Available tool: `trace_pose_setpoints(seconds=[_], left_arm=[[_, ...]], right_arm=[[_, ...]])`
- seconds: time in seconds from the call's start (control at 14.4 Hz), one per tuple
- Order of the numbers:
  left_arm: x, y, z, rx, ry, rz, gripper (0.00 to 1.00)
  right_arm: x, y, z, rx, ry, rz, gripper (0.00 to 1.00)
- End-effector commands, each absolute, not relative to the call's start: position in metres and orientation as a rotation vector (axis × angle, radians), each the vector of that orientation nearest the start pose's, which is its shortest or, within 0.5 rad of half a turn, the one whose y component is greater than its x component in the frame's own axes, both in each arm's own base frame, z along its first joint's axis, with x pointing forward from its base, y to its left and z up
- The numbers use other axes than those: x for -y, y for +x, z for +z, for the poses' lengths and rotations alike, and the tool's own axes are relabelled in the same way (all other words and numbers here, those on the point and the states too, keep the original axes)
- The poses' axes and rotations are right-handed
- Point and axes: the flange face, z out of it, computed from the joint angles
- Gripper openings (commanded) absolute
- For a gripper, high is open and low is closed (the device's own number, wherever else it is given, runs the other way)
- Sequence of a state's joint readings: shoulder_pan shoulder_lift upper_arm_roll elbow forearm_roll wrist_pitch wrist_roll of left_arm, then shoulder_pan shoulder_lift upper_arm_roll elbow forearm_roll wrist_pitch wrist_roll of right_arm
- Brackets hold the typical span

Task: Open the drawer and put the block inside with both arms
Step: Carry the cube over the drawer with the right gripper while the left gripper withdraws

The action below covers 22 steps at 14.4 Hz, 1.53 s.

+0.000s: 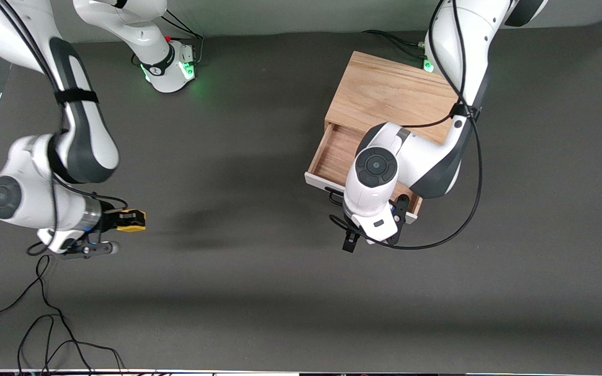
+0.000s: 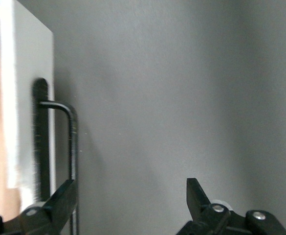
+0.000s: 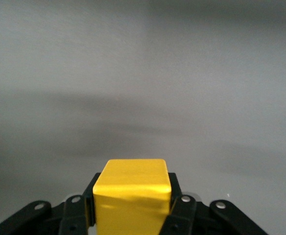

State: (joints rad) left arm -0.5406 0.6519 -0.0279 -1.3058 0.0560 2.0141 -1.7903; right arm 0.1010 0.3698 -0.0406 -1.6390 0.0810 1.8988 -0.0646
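The drawer (image 1: 335, 154) stands pulled out of the light oak cabinet (image 1: 390, 94), and its wood inside shows. Its white front (image 2: 30, 73) carries the black wire handle (image 2: 72, 147). My left gripper (image 1: 371, 243) hangs open just in front of the drawer front. In the left wrist view this gripper (image 2: 131, 188) has one finger (image 2: 59, 200) close by the handle and nothing between the fingers. My right gripper (image 1: 126, 222) is shut on the yellow block (image 1: 132, 219) above the table at the right arm's end. The block (image 3: 132, 196) sits squarely between the fingers.
Loose black cables (image 1: 45, 324) lie on the grey table near the front camera at the right arm's end. The left arm's forearm (image 1: 416, 156) covers part of the open drawer. The green-lit right arm base (image 1: 170, 68) stands at the back edge.
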Motion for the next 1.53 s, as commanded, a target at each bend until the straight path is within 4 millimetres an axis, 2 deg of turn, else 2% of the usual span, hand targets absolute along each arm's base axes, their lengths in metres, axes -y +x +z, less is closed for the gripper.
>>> trace_pose_setpoints(seconds=[0.0,0.14,0.28,0.56,0.62,0.69,0.76,0.9,1.04,1.11,1.18,1.32,1.46], left_arm=[[0.343,0.631,0.432,1.695,-2.643,-0.067,1.00],[0.302,0.628,0.473,1.534,-2.709,-0.003,1.00],[0.252,0.623,0.501,1.330,-2.760,0.116,1.00],[0.165,0.602,0.536,0.927,-2.883,0.272,1.00],[0.146,0.594,0.540,0.859,-2.908,0.285,1.00],[0.128,0.586,0.543,0.793,-2.934,0.294,1.00],[0.114,0.579,0.549,0.729,-2.965,0.281,1.00],[0.082,0.569,0.560,0.618,-3.006,0.288,1.00],[0.066,0.557,0.560,0.432,-3.051,0.305,1.00],[0.060,0.552,0.561,0.401,-3.055,0.313,1.00],[0.059,0.544,0.558,0.364,-3.062,0.304,1.00],[0.057,0.523,0.555,0.303,-3.077,0.232,1.00],[0.055,0.511,0.553,0.151,-3.094,0.213,1.00]], right_arm=[[-0.067,0.654,0.454,0.126,-3.049,0.150,0.15],[-0.088,0.650,0.486,0.028,-3.044,0.137,0.15],[-0.132,0.645,0.515,-0.091,-3.024,0.111,0.15],[-0.250,0.615,0.555,-0.400,-2.926,0.116,0.15],[-0.281,0.607,0.554,-0.429,-2.901,0.146,0.15],[-0.322,0.592,0.556,-0.422,-2.893,0.151,0.15],[-0.355,0.583,0.550,-0.428,-2.901,0.146,0.15],[-0.431,0.551,0.538,-0.437,-2.918,0.132,0.15],[-0.496,0.520,0.508,-0.458,-2.921,0.078,0.15],[-0.525,0.505,0.489,-0.430,-2.921,0.072,0.15],[-0.546,0.497,0.469,-0.394,-2.916,0.060,0.15],[-0.576,0.483,0.434,-0.358,-2.913,0.028,0.14],[-0.593,0.478,0.400,-0.435,-2.904,0.013,0.14]])
